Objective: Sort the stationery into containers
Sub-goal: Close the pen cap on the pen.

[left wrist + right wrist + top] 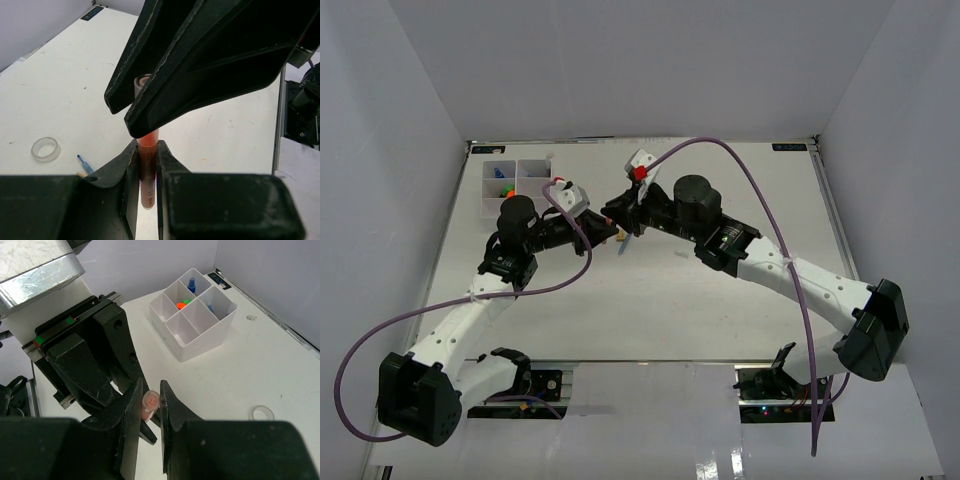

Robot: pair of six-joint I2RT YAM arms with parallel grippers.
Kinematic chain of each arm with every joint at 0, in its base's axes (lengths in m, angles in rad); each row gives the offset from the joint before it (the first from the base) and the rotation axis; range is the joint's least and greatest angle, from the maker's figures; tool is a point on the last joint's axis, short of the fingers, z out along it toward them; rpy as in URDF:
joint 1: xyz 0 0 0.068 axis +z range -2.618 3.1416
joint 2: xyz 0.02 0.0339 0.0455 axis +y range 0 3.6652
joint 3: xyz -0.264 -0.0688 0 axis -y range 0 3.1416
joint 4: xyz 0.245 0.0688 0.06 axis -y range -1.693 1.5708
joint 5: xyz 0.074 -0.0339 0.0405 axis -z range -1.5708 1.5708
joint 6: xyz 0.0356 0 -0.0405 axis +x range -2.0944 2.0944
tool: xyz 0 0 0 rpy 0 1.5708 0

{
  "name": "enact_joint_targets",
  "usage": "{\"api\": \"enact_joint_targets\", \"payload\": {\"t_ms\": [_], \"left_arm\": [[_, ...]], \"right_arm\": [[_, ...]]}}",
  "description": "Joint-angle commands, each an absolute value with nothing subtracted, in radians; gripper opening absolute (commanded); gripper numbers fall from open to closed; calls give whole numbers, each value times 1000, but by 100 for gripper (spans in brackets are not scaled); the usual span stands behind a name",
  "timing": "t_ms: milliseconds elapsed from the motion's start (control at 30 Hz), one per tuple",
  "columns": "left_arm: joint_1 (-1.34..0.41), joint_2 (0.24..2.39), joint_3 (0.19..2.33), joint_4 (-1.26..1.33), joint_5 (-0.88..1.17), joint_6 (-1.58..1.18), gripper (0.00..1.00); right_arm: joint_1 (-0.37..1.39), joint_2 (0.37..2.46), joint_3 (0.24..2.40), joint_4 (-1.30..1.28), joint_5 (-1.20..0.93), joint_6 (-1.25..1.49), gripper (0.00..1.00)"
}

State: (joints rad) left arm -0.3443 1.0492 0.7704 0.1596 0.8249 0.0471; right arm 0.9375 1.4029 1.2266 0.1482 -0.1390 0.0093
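Observation:
An orange highlighter is held off the table between both arms at mid-table. My left gripper is shut on its orange barrel. My right gripper is shut on the translucent cap end, and its black fingers fill the top of the left wrist view. In the top view the two grippers, left and right, meet nose to nose. The containers are one white divided tray at the far left; it holds green and orange caps and a blue-capped bottle.
A clear tape ring and a blue pen lie on the table beside the grippers. The ring also shows in the right wrist view. A small clear piece lies near the table's far edge beyond the tray.

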Motion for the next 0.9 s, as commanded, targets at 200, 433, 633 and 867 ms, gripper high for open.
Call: {"api": "enact_joint_targets", "payload": {"t_ms": [200, 433, 633, 867], "left_arm": [[-319, 937, 822, 469, 874, -57, 0], [-302, 917, 836, 502, 861, -81, 0], [-255, 905, 838, 551, 833, -127, 0], [-218, 931, 857, 600, 828, -202, 0]], "right_arm": [[942, 1509, 1154, -270, -216, -100, 8], [927, 1542, 1132, -347, -213, -106, 8], [922, 1545, 1077, -411, -200, -123, 8], [923, 1586, 1068, -462, -186, -130, 8]]}}
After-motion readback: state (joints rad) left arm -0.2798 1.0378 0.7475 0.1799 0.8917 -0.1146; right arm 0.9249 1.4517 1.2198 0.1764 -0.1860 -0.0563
